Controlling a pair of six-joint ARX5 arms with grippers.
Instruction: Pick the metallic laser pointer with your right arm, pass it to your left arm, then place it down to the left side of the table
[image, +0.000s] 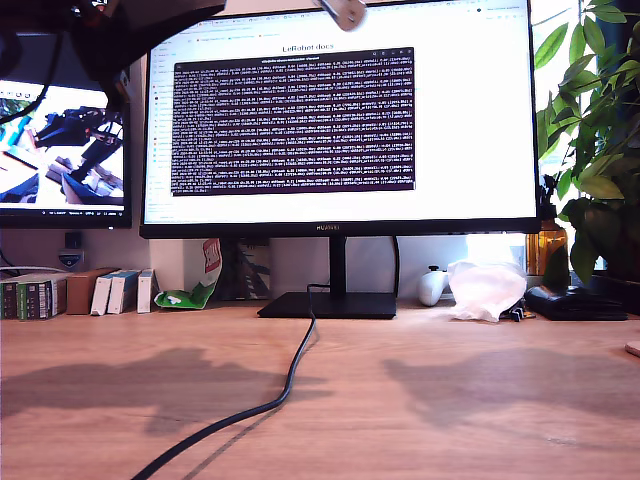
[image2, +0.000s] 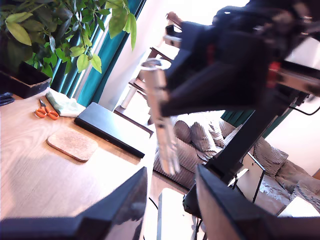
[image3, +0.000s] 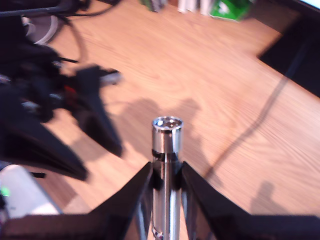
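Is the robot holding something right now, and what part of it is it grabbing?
Yes. My second claw holds the metallic laser pointer by its shaft, the round end sticking out. My first claw is open and holds nothing.

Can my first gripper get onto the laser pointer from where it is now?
Probably yes. My second gripper is shut on the laser pointer, holding it up in the air. My first gripper is open and faces it, with nothing visible between its fingers and the pointer's free length.
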